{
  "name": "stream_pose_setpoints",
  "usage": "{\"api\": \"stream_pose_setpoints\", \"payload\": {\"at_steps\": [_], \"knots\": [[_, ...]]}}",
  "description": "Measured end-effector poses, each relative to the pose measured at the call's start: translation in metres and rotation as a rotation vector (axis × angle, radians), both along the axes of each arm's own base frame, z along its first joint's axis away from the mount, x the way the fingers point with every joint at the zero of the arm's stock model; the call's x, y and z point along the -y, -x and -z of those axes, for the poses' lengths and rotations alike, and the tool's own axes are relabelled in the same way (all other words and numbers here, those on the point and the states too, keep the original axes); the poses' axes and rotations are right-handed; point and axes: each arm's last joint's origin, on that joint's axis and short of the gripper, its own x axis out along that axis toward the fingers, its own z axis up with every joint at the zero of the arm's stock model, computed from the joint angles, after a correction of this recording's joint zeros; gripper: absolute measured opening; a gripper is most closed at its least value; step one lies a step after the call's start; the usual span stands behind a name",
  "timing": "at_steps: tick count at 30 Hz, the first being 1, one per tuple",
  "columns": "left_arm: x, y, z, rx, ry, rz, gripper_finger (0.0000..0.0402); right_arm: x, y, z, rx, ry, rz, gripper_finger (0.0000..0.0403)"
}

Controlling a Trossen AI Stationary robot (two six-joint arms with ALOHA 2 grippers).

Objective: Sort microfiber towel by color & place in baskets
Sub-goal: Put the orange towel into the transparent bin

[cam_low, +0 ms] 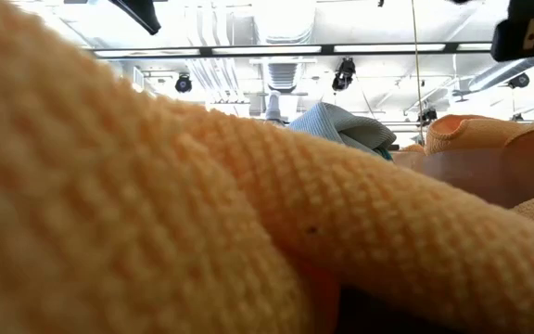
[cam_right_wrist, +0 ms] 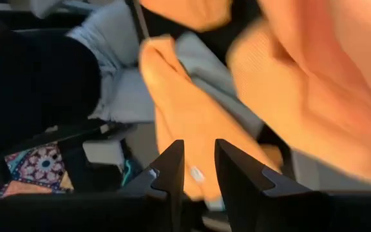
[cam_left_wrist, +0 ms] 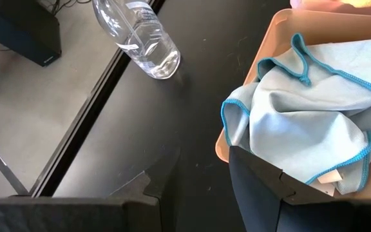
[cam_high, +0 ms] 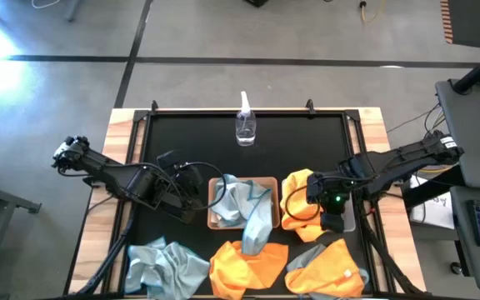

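Right hand (cam_high: 333, 202) over grey basket (cam_high: 350, 223), fingers narrow, nothing visibly held; orange towel (cam_high: 297, 202) there. Left hand (cam_left_wrist: 205, 187) open beside tan basket (cam_high: 216, 218) holding blue towel (cam_high: 242, 204). Four towels remain on surface (cam_high: 190, 142).

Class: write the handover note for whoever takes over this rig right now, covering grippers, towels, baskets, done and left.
Left gripper: open, empty, beside the tan basket.
Right gripper: above the grey basket, at an orange towel; grip unclear.
Done: one blue towel in the tan basket.
Left: two blue towels and two orange towels at the table's near edge.
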Motion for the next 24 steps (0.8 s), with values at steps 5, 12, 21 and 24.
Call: {"api": "stream_pose_setpoints", "payload": {"at_steps": [5, 12, 21, 24], "knots": [[0.000, 0.000, 0.000, 0.001, -0.001, 0.000, 0.0113, -0.029, -0.004, -0.007, 0.159, -0.003, -0.057, 0.0079], [0.000, 0.000, 0.000, 0.000, -0.002, 0.001, 0.0113, -0.071, 0.008, -0.014, 0.306, 0.024, -0.123, 0.0075], [0.000, -0.001, 0.000, 0.009, 0.002, 0.001, 0.0113, -0.102, 0.027, -0.009, 0.271, 0.095, -0.033, 0.0074], [0.001, -0.001, -0.001, 0.017, 0.006, 0.001, 0.0113, -0.114, 0.028, 0.000, 0.203, 0.108, 0.017, 0.0078]]}}
